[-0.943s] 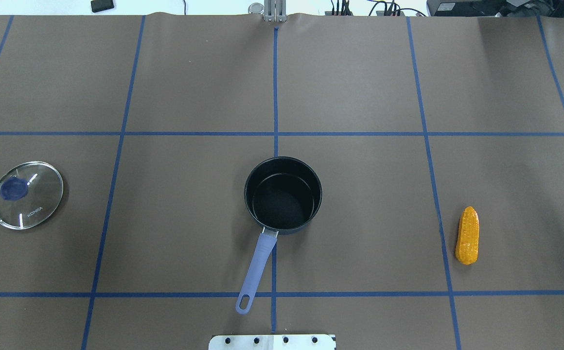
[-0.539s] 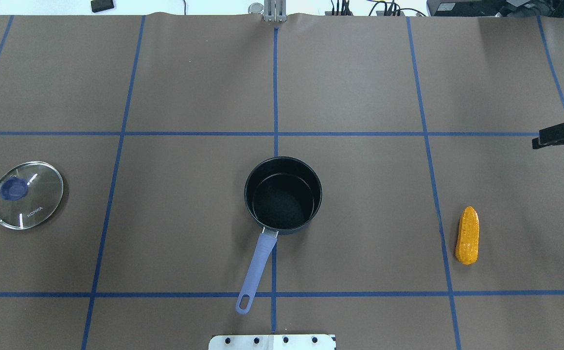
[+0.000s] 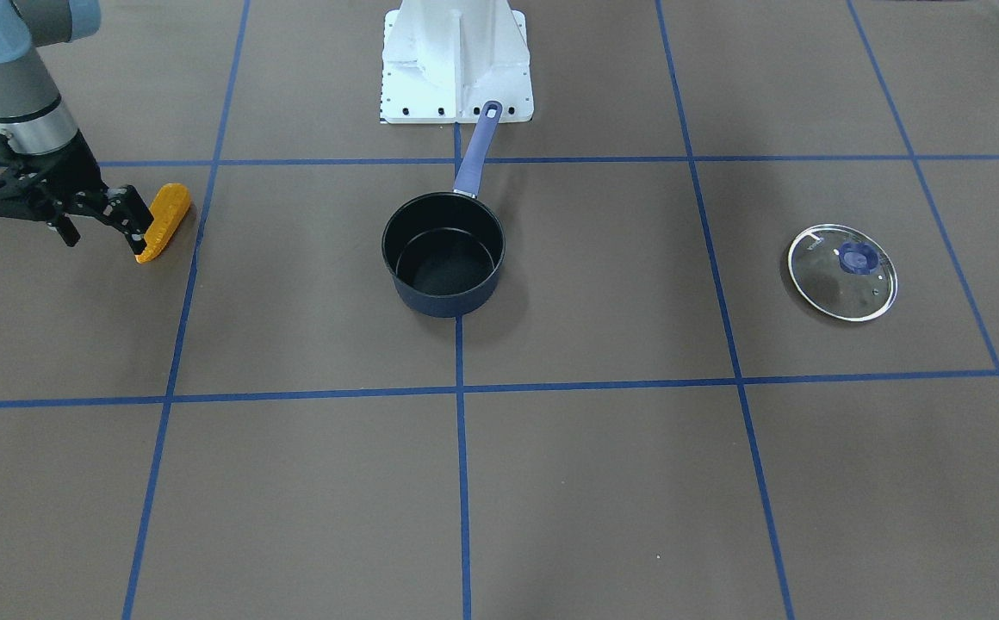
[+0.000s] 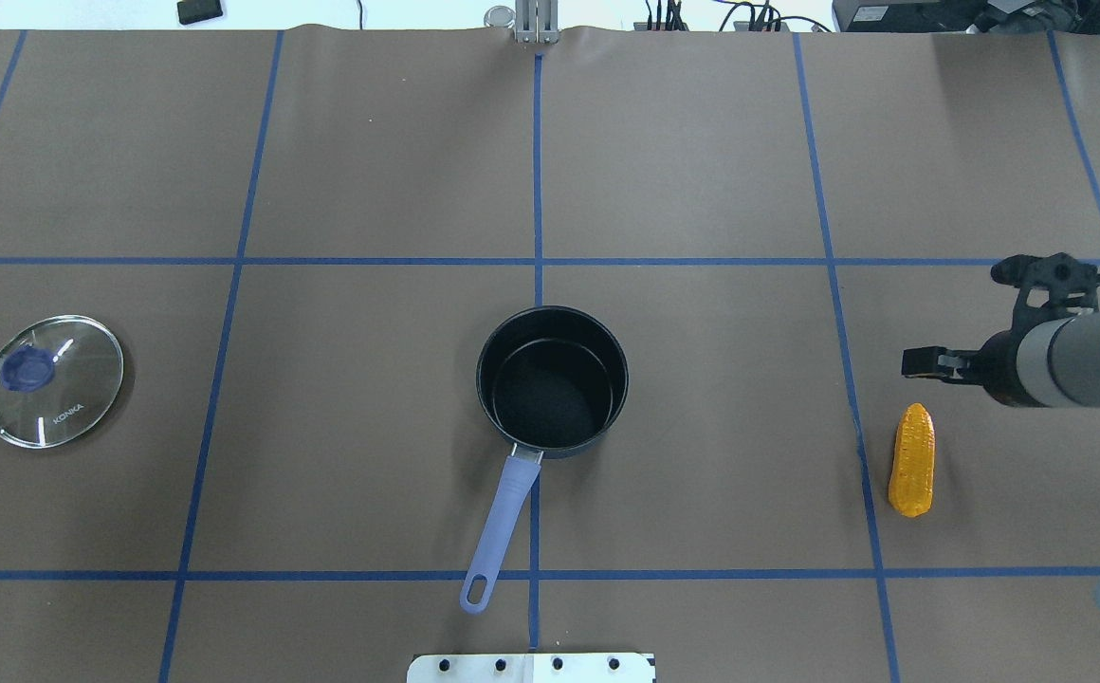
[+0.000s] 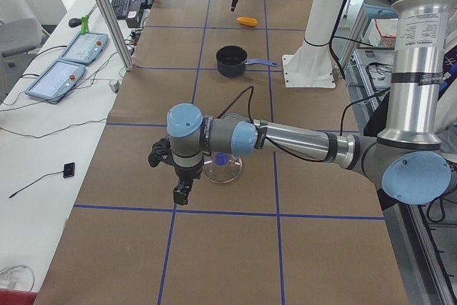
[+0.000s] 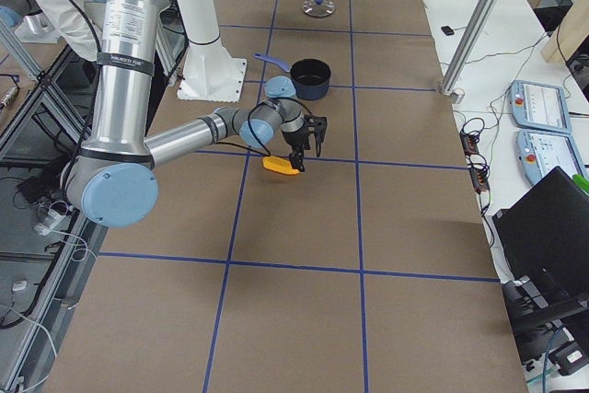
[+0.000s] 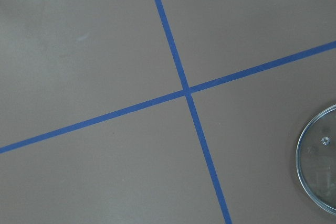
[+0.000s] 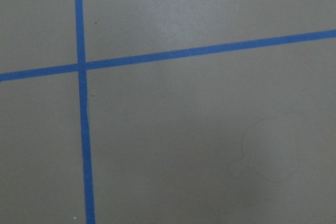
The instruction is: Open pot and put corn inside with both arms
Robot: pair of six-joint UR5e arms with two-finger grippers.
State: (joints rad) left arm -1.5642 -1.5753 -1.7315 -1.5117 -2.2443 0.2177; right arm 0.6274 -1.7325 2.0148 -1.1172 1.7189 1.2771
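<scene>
A brown table (image 4: pixel 702 171) marked with a blue tape grid, seen from above and from the sides. Near the middle stands the pot (image 4: pixel 569 450), a small dark navy saucepan, upright, uncovered and empty, its long purple-blue handle (image 4: pixel 504 517) pointing back toward the robot's white base plate (image 4: pixel 531 668). Its round glass lid (image 4: pixel 52 381) with a blue knob lies flat on the robot's left side, well apart from the pot. The corn (image 4: pixel 912 460), an orange-yellow toy cob, lies on the table on the robot's right side, also well apart from the pot, beside a blue tape line. The right gripper (image 4: pixel 953 318) hangs just over the far end of the cob with its two black fingers spread wide and nothing between them. The left gripper (image 5: pixel 183 194) points down just beside the lid, on the side away from the pot; it shows only in the side view, so whether its fingers are spread or closed cannot be told.
</scene>
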